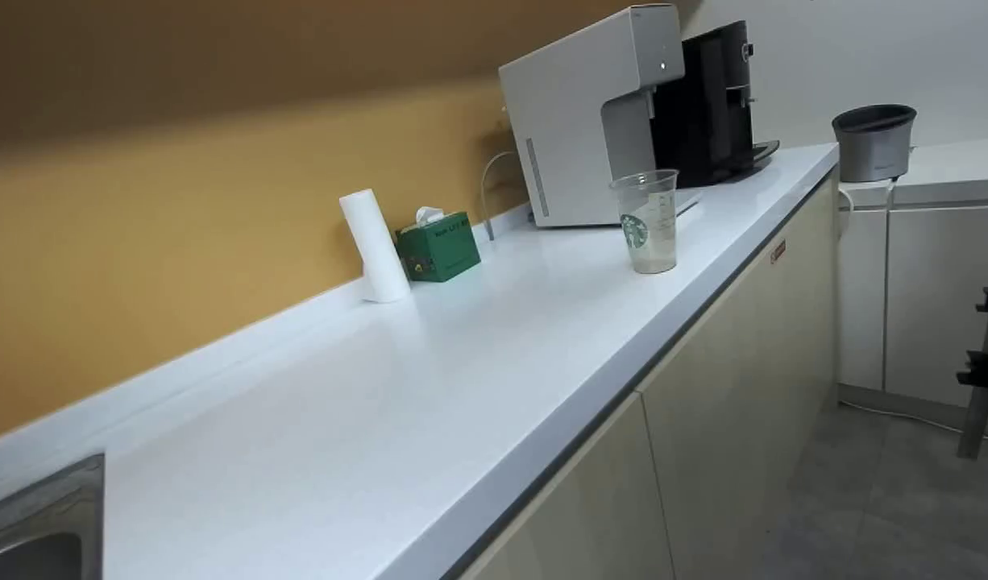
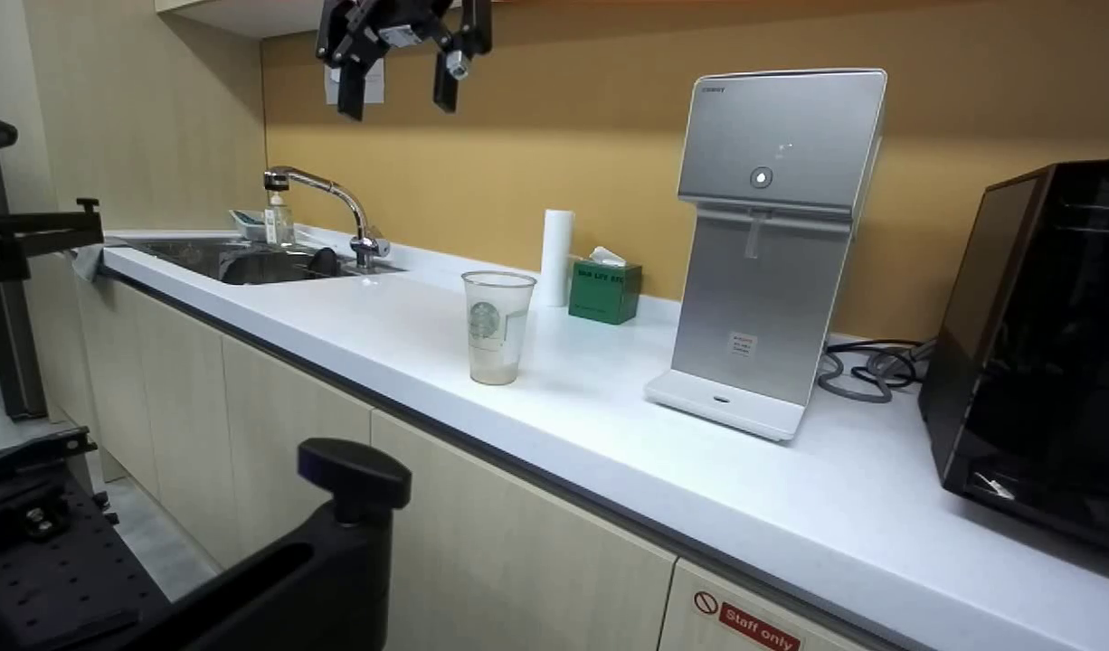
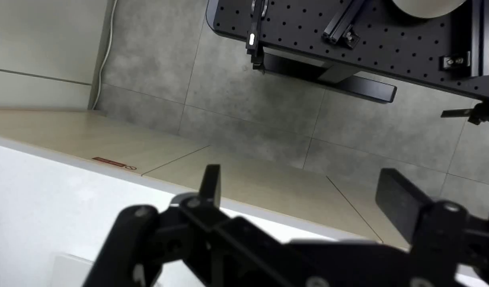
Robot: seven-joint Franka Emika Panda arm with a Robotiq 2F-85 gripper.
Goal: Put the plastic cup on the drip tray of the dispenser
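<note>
The plastic cup stands upright on the white counter, clear with a green mark, in both exterior views (image 1: 649, 221) (image 2: 497, 330). It does not show in the wrist view. The dispenser, white with a grey front, stands on the counter in both exterior views (image 1: 574, 121) (image 2: 763, 298). Its drip tray (image 2: 725, 403) juts out at the base with nothing on it; the cup partly hides it in an exterior view (image 1: 689, 200). My gripper (image 2: 397, 107) is open and empty, high above the counter on the sink side of the cup. Its spread fingers show in the wrist view (image 3: 300, 171).
A white roll (image 2: 556, 258) and a green tissue box (image 2: 606, 291) stand by the wall. A black coffee machine (image 2: 1043, 344) is beyond the dispenser. A sink (image 2: 274, 262) with a faucet (image 2: 337, 194) is at the far end. A black perforated platform (image 3: 360, 44) faces the counter.
</note>
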